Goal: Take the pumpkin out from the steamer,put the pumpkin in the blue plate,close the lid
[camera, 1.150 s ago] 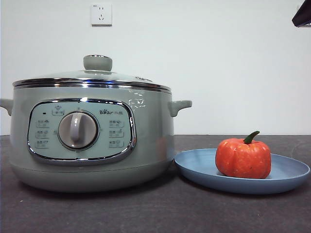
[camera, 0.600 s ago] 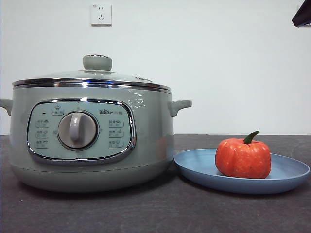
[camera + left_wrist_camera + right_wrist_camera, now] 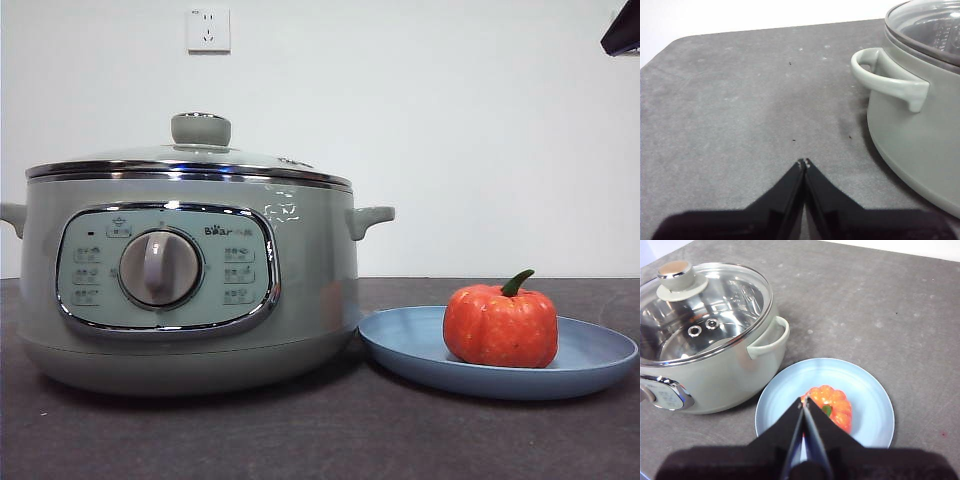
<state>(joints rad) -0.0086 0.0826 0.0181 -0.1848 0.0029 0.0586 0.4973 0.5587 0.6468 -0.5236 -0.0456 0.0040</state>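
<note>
The orange pumpkin (image 3: 500, 324) with a green stem stands on the blue plate (image 3: 590, 352), to the right of the sage-green steamer (image 3: 190, 270). The glass lid (image 3: 200, 130) with its green knob sits closed on the steamer. The right wrist view shows the pumpkin (image 3: 836, 405) on the plate (image 3: 870, 400) beside the steamer (image 3: 715, 370), under its lid (image 3: 715, 305). My right gripper (image 3: 804, 401) is shut and empty, high above the pumpkin. My left gripper (image 3: 803, 162) is shut and empty above bare table, beside the steamer's side handle (image 3: 887, 80).
A dark grey table (image 3: 320, 440) carries everything. A white wall with a socket (image 3: 208, 30) stands behind. A black arm tip (image 3: 622, 32) shows at the top right corner of the front view.
</note>
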